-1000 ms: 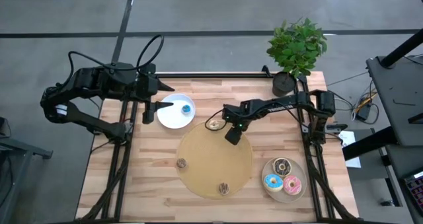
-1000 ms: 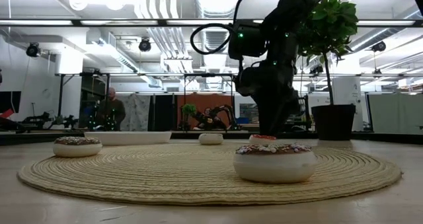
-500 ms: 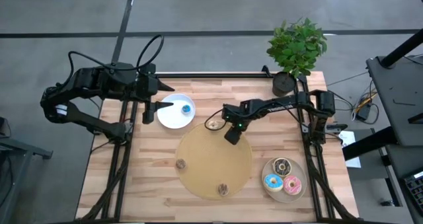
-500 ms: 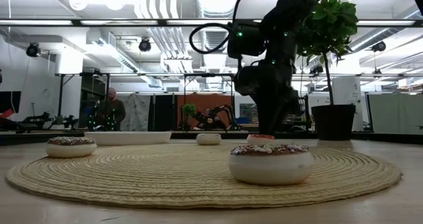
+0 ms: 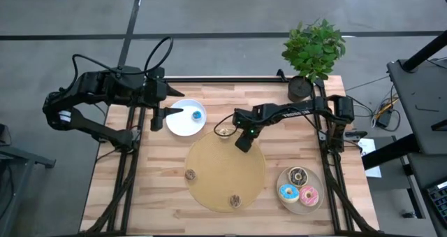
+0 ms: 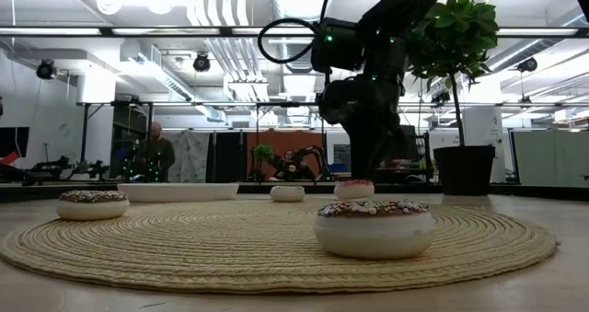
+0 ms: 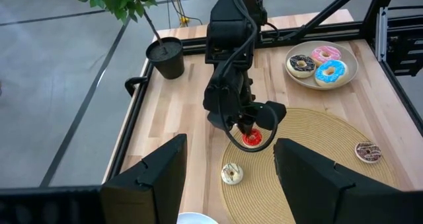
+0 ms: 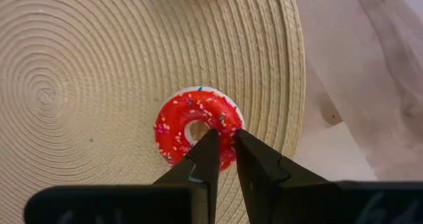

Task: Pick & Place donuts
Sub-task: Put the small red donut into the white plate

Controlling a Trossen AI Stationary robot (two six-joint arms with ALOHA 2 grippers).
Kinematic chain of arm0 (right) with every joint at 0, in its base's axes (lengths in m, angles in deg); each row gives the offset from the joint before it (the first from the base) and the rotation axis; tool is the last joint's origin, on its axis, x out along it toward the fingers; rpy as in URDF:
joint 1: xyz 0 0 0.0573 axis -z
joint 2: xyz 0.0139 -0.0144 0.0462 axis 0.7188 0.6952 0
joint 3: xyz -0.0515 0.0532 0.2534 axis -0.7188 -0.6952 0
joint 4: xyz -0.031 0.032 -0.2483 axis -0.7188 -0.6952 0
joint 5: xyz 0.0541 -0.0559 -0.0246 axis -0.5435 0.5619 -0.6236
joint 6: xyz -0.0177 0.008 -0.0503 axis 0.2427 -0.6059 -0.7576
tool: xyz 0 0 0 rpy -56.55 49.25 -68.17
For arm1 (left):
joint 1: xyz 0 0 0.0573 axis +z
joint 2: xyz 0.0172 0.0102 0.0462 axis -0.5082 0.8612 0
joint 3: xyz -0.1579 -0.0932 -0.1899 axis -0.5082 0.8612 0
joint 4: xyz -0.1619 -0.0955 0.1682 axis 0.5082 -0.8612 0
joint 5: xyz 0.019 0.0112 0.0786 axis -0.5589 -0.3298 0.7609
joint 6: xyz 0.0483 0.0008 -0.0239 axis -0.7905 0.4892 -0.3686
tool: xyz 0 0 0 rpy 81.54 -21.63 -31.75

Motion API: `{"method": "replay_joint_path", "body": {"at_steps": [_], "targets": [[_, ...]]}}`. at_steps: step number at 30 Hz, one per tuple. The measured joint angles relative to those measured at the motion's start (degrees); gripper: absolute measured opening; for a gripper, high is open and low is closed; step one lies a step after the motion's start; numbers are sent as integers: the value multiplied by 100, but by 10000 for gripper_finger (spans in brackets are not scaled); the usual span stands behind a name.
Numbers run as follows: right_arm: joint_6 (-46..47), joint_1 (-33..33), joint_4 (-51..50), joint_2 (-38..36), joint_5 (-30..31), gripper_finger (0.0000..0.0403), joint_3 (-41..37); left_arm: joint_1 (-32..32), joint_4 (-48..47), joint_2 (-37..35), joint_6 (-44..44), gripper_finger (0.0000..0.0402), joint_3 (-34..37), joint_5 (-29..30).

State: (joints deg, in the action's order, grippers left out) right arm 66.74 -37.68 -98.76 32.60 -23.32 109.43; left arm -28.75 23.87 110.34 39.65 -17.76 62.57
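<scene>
A small red sprinkled donut (image 8: 178,128) is just above the round woven mat (image 5: 227,170), near the mat's far edge. My right gripper (image 8: 225,141) points steeply down on it and is shut on its ring. In the high view the gripper (image 5: 242,140) hides the donut. A pale donut (image 5: 223,130) and two brown ones (image 5: 191,173) (image 5: 236,199) rest on the mat. My left gripper (image 5: 174,112) waits open above the white plate (image 5: 183,125), which holds a small blue donut (image 5: 198,115). My right gripper pinches the red donut's ring on its far part. One finger (image 8: 206,151) stands in the hole and the other (image 8: 254,159) outside the rim. The fingers come from above, slanting down. The donut is raised slightly, its underside (image 6: 354,195) just off the mat.
A beige plate (image 5: 302,203) at the near right holds three larger iced donuts, brown, blue and pink. A potted plant (image 5: 300,89) stands at the far right corner. Bare wood lies to the left of the mat.
My right gripper has shifted slightly toward the table's left at the red donut. In the low view the mat, with the donuts on it, has slid a little toward the table's left too.
</scene>
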Motion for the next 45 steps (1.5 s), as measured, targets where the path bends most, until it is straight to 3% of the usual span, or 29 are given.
{"method": "replay_joint_path", "body": {"at_steps": [12,19,45], "targets": [[-17,-10,-405,-4,8,160,321,0,0,0,-1,199,0,0],[-1,-15,-586,-7,12,206,436,1,0,0,0,199,0,0],[244,-267,-696,59,448,211,384,1,2,0,-46,199,0,46]]}}
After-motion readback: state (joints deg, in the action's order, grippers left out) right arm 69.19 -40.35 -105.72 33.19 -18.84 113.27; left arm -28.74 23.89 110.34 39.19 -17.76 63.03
